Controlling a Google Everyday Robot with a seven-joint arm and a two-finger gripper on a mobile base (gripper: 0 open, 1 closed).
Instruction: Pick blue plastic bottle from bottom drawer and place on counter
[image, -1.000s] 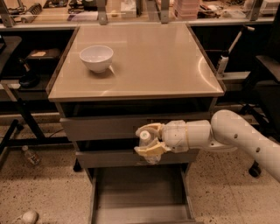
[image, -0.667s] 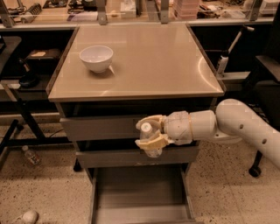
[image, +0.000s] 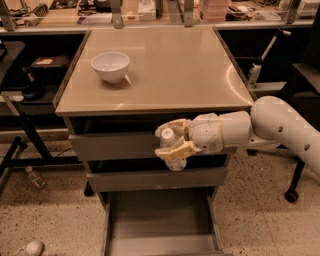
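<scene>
My gripper (image: 171, 141) is shut on the blue plastic bottle (image: 173, 159), a small clear bottle with a white cap showing between the fingers. It holds the bottle upright in front of the cabinet's upper drawers, below the front edge of the counter (image: 165, 65). The bottom drawer (image: 162, 225) is pulled open under it, and its flat grey floor shows nothing on it. My white arm (image: 280, 127) comes in from the right.
A white bowl (image: 110, 66) stands at the counter's back left. A cluttered bench (image: 150, 10) runs behind. A small bottle with a reddish label (image: 36, 178) lies on the floor at left. A chair base (image: 292, 192) stands at right.
The gripper with the bottle has risen slightly and stayed in front of the drawers. The drawer and bowl have not moved.
</scene>
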